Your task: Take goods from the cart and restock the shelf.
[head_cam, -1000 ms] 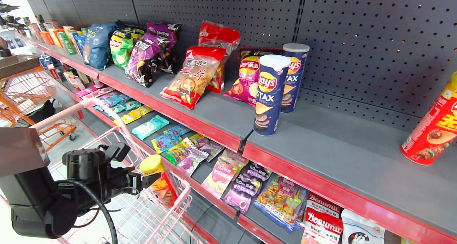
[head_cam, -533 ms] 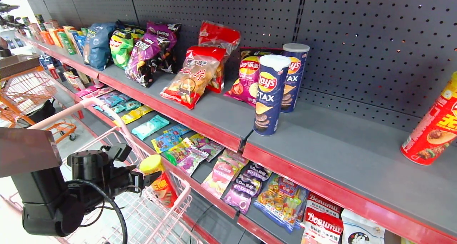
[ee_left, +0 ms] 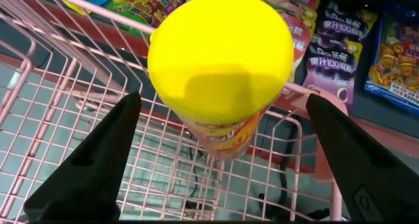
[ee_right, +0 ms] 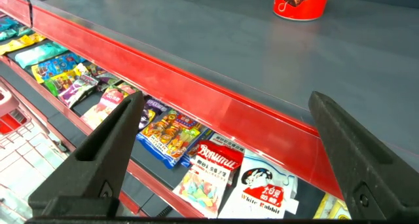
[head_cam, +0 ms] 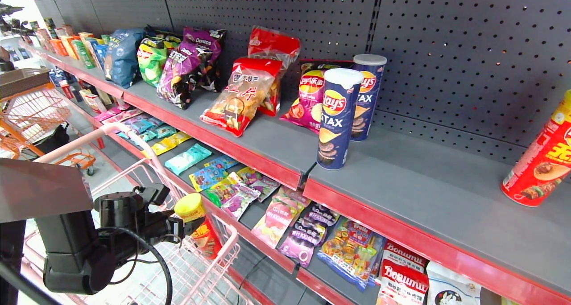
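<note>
Shop, stocked snack shelf [head_cam: 401, 180], pink cart [head_cam: 225, 248]

A dark grey pegboard wall [head_cam: 468, 51] backs the aisle, and an orange wire cart [head_cam: 31, 113] stands on grey floor [head_cam: 105, 166] far left.

chip can [head_cam: 205, 238]: red, yellow lid | upright | in pink cart [head_cam: 228, 250]

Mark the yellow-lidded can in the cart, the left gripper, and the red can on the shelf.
yellow-lidded can [ee_left: 220, 50], left wrist view, top of lid.
left gripper [ee_left: 222, 98], left wrist view, midway between fingertips.
red can [head_cam: 541, 158], head view, side of body.
</note>
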Robot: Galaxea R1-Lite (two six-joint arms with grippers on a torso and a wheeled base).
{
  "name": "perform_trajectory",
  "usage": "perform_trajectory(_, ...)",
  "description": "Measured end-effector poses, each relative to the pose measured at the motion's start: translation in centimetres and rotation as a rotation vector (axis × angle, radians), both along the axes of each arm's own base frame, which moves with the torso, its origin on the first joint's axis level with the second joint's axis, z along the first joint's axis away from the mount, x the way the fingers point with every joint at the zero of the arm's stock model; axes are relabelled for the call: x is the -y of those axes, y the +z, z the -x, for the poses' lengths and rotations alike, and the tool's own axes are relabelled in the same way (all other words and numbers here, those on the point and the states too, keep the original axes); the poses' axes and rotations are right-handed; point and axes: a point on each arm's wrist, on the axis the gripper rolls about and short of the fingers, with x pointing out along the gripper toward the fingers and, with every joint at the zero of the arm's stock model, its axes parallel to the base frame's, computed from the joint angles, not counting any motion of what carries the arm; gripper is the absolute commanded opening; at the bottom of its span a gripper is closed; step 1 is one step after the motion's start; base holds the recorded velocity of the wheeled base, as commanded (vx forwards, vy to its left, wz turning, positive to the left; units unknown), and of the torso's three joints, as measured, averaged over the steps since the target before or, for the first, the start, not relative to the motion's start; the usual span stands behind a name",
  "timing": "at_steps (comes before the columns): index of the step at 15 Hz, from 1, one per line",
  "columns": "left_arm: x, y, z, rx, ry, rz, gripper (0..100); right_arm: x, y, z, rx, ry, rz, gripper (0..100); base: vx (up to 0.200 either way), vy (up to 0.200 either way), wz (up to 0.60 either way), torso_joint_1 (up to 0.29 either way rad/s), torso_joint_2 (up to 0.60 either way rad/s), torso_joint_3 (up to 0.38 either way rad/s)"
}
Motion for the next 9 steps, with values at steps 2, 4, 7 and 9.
perform_trajectory(2,0.0,-0.4,-0.5,0.002,0.000,0.000,100,0.0,0.0,0.0,0.000,0.000,0.000,100,0.000,0.000,0.00,0.000,0.00,0.000)
perform_trajectory(4,0.0,-0.8,-1.2,0.010,-0.004,0.001,100,0.0,0.0,0.0,0.000,0.000,0.001,100,0.000,0.000,0.00,0.000,0.00,0.000)
perform_trajectory(7,0.1,-1.3,-1.9,0.016,-0.009,0.003,100,0.0,0.0,0.0,0.000,0.001,0.001,100,0.000,0.000,0.00,0.000,0.00,0.000)
perform_trajectory(9,0.1,-1.5,-2.4,0.027,-0.010,0.000,100,0.0,0.0,0.0,0.000,0.001,0.001,100,0.000,0.000,0.00,0.000,0.00,0.000)
